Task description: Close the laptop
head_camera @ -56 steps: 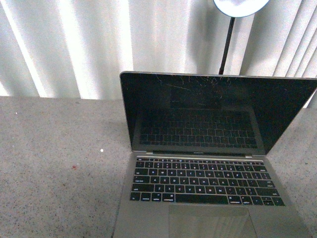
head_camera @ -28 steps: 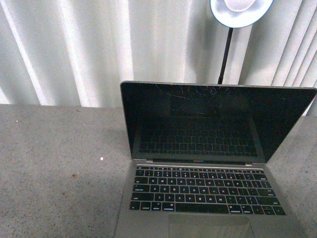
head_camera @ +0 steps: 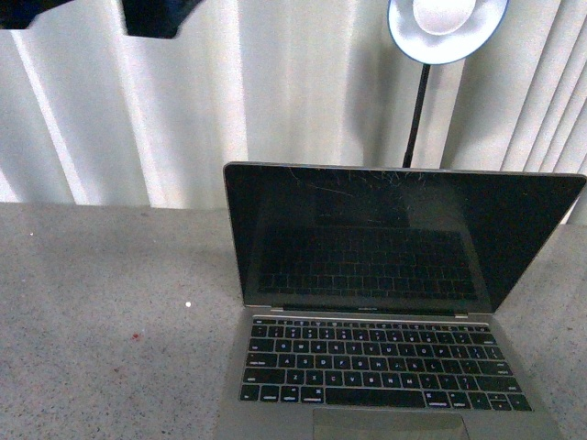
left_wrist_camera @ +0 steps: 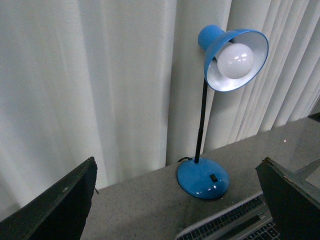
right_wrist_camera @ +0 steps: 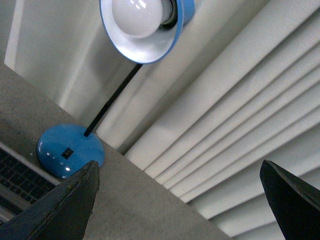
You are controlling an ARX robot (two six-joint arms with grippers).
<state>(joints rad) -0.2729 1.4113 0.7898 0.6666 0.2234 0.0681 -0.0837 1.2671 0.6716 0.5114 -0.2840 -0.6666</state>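
The laptop (head_camera: pixel 404 240) is open on the grey table, at the right of the front view. Its scratched black screen stands upright and its black keyboard (head_camera: pixel 381 362) faces me. The left wrist view shows a strip of its keyboard (left_wrist_camera: pixel 235 225) below the open left gripper (left_wrist_camera: pixel 177 162), whose dark fingers (left_wrist_camera: pixel 55 210) stand wide apart with nothing between them. The right gripper (right_wrist_camera: pixel 178 162) is open and empty too, up in the air. A corner of the laptop's keyboard (right_wrist_camera: pixel 15 175) shows beside it. A dark part of an arm (head_camera: pixel 151 16) shows at the front view's top left edge.
A blue desk lamp stands behind the laptop, with its head (head_camera: pixel 447 27) above the screen, a black pole (head_camera: pixel 417 101) and a round base (left_wrist_camera: pixel 203 178) on the table. White vertical blinds (head_camera: pixel 303 82) close off the back. Grey tabletop (head_camera: pixel 110 321) lies left of the laptop.
The laptop now sits lower in the front view and more of the lamp head shows. A dark part of an arm has come in at the top left. The lid's angle looks unchanged.
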